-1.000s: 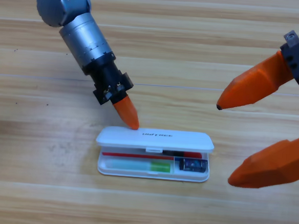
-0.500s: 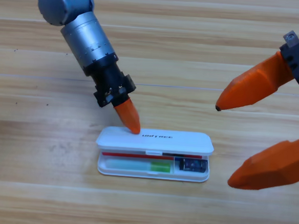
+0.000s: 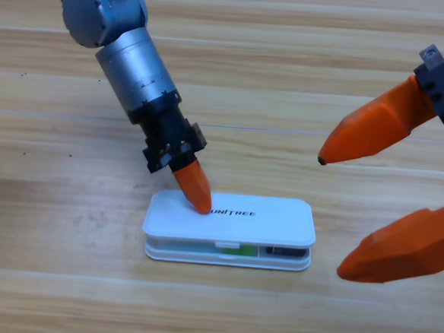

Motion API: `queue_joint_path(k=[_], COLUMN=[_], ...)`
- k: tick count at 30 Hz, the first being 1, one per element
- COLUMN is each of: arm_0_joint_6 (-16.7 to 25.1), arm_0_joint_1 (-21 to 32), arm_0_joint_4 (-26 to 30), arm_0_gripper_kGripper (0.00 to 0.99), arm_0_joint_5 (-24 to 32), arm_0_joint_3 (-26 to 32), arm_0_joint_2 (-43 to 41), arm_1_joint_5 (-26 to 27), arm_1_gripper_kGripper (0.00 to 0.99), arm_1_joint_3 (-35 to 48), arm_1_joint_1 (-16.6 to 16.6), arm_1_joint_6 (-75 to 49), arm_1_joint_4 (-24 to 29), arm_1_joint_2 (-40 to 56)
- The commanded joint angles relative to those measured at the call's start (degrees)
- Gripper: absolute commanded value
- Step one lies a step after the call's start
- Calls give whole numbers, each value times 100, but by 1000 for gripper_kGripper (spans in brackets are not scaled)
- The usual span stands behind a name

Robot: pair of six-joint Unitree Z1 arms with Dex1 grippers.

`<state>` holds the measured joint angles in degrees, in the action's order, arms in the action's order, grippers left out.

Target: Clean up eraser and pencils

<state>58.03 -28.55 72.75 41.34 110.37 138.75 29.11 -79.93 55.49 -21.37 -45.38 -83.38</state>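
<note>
Pencils (image 3: 235, 248) and eraser (image 3: 283, 251) are glimpsed inside the nearly closed white case (image 3: 264, 223). Its lid is pressed by the left gripper (image 3: 198, 198), apparently clenched. The right gripper (image 3: 333, 212) is held released, at right.

the whole view is filled by a wooden table (image 3: 39, 276) of pale, honey-coloured planks that run from the left edge to the right edge. darker seams lie between the planks, and a fine streaked grain with a few small dark specks shows toward the left edge. the light is soft and even, with faint shadows on the wood.
</note>
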Motion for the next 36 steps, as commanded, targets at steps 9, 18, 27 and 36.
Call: queue_joint_path(k=[9, 18, 27, 36], arm_0_joint_6=[-143, -152, -204, -257], arm_0_joint_1=[-292, -318, -265, -555], arm_0_joint_4=[-411, -754, -552, -42], arm_0_gripper_kGripper=[0, 0, 0, 0], arm_0_joint_5=[-170, -232, -451, -434], arm_0_joint_3=[-429, -789, -622, -816], arm_0_joint_2=[99, 143, -577, -3012], arm_1_joint_5=[42, 42, 42, 33], arm_1_gripper_kGripper=[946, 946, 946, 957], arm_1_joint_3=[145, 154, 154, 154], arm_1_joint_1=[94, 94, 94, 94], arm_1_joint_6=[54, 45, 54, 54], arm_1_joint_4=[82, 82, 99, 99], arm_1_joint_2=[67, 23, 14, -30])
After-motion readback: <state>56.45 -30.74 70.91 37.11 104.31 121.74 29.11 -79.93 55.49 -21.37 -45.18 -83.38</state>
